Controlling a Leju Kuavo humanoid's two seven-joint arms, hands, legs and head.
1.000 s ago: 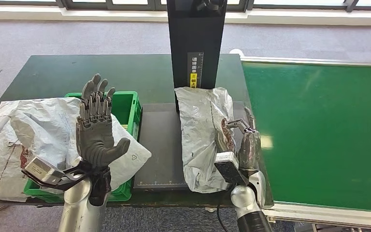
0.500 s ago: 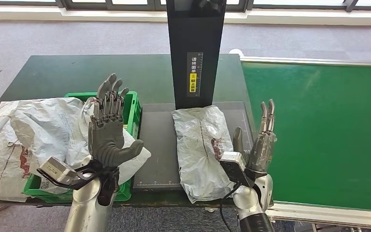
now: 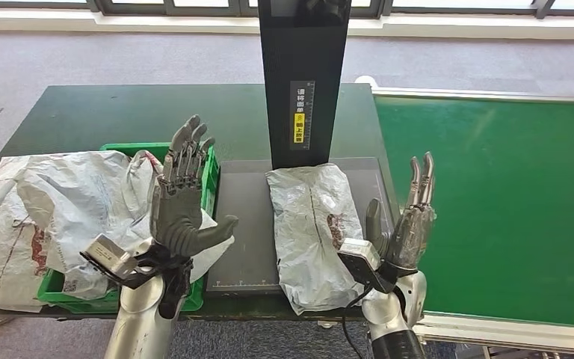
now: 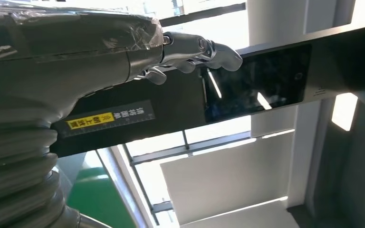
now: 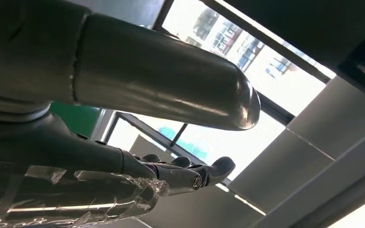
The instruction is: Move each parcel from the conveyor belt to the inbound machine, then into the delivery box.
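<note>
Beside parcel, empty spread robot hand

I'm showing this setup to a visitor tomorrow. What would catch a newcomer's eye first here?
Probably the two raised robot hands, left hand and right hand, both open with fingers pointing up and holding nothing. Between them a crumpled grey parcel lies on the dark platform of the inbound machine, below its tall black column. To the left, more grey parcels spill over a green box; to the right stretches the bare green conveyor belt.
</note>
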